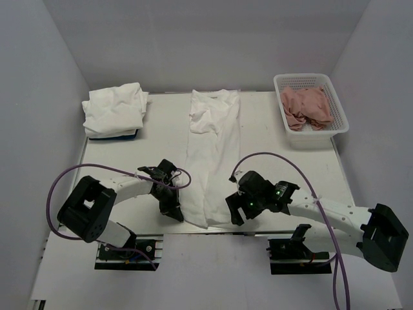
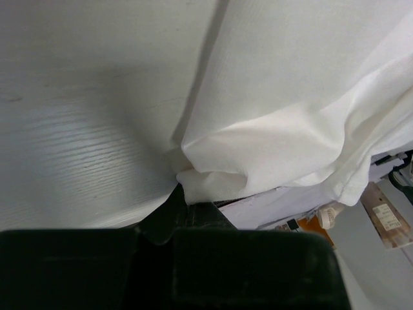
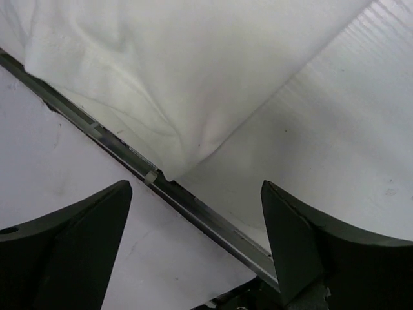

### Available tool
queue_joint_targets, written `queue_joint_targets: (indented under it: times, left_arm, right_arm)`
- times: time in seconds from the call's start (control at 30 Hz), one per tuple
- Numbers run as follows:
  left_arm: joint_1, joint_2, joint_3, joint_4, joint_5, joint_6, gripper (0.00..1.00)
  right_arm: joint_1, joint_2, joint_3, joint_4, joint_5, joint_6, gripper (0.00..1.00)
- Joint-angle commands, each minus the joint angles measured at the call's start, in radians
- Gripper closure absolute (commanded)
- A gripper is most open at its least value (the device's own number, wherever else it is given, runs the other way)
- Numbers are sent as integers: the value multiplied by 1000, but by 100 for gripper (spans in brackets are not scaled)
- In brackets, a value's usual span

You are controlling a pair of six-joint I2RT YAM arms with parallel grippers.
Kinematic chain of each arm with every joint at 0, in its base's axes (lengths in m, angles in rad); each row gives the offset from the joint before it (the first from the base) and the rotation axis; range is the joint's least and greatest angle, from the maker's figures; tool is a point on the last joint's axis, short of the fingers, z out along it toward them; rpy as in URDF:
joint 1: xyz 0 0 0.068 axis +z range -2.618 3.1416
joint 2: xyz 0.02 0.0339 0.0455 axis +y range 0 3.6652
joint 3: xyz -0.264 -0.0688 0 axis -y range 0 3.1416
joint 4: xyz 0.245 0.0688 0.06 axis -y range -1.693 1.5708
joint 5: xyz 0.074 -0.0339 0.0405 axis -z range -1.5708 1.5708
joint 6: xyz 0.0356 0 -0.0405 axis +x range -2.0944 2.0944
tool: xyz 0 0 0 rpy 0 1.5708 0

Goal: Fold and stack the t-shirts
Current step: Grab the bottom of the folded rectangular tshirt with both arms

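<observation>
A white t-shirt [image 1: 210,155], folded lengthwise into a long strip, lies down the middle of the table, collar at the far end. My left gripper [image 1: 175,210] is at its near left corner, and its jaws look shut on the hem fold [image 2: 206,184]. My right gripper [image 1: 235,216] is open and empty just beside the near right corner. In the right wrist view that corner of the t-shirt [image 3: 174,155] lies at the table's metal front edge [image 3: 193,206], between and just ahead of my fingertips [image 3: 122,194]. A stack of folded white t-shirts [image 1: 116,110] sits at the back left.
A white mesh basket [image 1: 339,106] holding crumpled pink cloth [image 1: 306,106] stands at the back right. The folded stack rests on something blue [image 1: 113,136]. White walls enclose the table on three sides. Purple cables loop off both arms.
</observation>
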Motion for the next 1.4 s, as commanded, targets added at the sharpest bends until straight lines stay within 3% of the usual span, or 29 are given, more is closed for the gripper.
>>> queue_joint_targets:
  times: [0.0,0.23,0.33,0.37,0.43,0.47,0.6,0.7,0.77,0.9,0.93,1.07,1.37]
  left_arm:
    - [-4,-62,-6,-17,-54,-11,100]
    - [-13,-94,-6,-7,-9,-22,100]
    - [-22,-84,-6,2,30,-22,100]
    - [-31,-73,-6,2,31,-22,100]
    - [-42,-73,-6,-7,40,-11,100]
    - [-42,-73,3,-26,29,-11,100]
    - [-52,-93,12,-35,20,-2,100]
    - [-61,-93,12,-26,20,-2,100]
    - [-70,-93,12,-26,20,-2,100]
    - [-70,-93,47,-42,9,-11,100]
    - [-70,-110,62,-56,-9,-11,100]
    - [-70,-145,179,-104,-75,-2,100]
    - [-39,19,521,-113,-354,-24,100]
  right_arm:
    - [0,15,70,15,48,132,13]
    - [-17,104,110,-106,46,359,13]
    - [-17,124,98,-99,48,402,24]
    - [-17,150,98,-102,57,407,32]
    - [-19,175,110,-92,55,378,37]
    - [-19,215,115,-88,46,362,27]
    - [-13,319,144,-68,35,254,27]
    - [-16,342,143,-37,20,197,33]
    - [-16,350,141,-16,17,166,44]
    - [-13,352,155,-31,29,147,91]
    - [-13,341,155,-25,29,146,95]
    - [-17,282,205,-51,49,157,98]
    - [-74,384,538,-259,373,146,97]
